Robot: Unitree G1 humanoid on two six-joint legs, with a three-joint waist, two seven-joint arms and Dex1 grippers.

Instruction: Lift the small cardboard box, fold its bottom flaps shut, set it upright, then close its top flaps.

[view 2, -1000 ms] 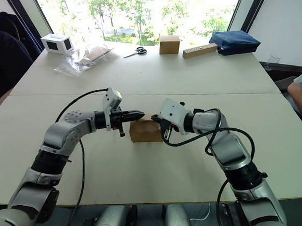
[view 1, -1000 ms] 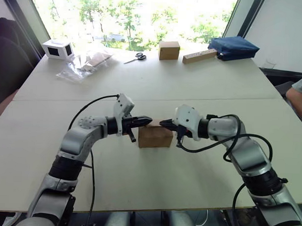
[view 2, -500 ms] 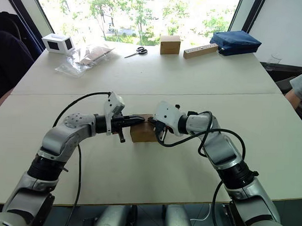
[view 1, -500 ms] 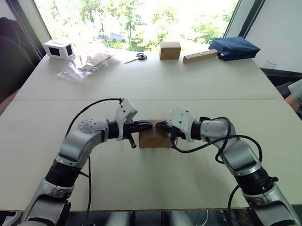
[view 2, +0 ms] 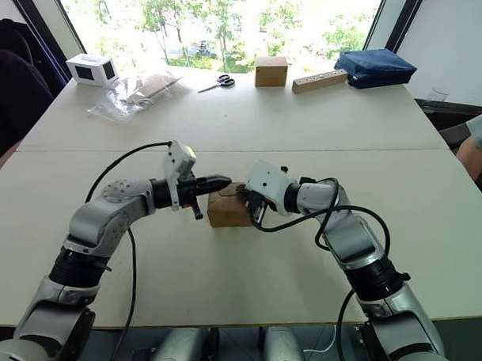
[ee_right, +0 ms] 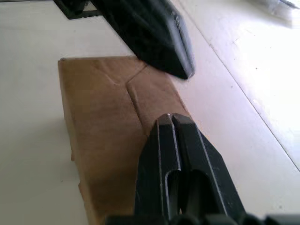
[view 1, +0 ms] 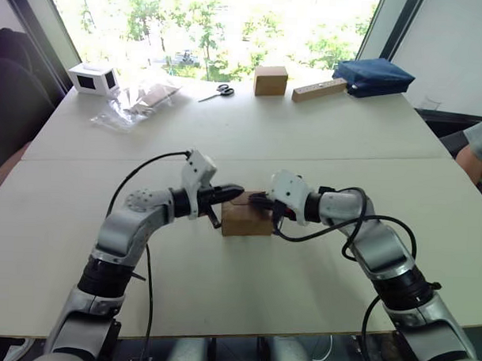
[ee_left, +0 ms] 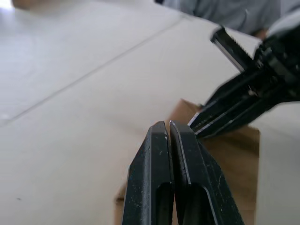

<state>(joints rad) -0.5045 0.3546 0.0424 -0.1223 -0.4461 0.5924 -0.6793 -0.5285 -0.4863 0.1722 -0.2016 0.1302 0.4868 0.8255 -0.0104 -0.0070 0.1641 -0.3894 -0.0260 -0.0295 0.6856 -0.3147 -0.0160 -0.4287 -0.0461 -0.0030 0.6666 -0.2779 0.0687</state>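
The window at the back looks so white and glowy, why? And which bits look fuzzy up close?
In the left eye view, daylight washes out the window, so the trees look pale. In the left wrist view, the shut left gripper is sharp, while the table beyond is soft. In the right wrist view, the small plain brown cardboard box is fairly clear; the right gripper is shut.

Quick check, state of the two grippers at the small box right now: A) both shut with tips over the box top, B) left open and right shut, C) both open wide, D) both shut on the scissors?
A: the left gripper and the right gripper each show their fingers pressed together, tips over the top flaps of the small cardboard box, gripping nothing.
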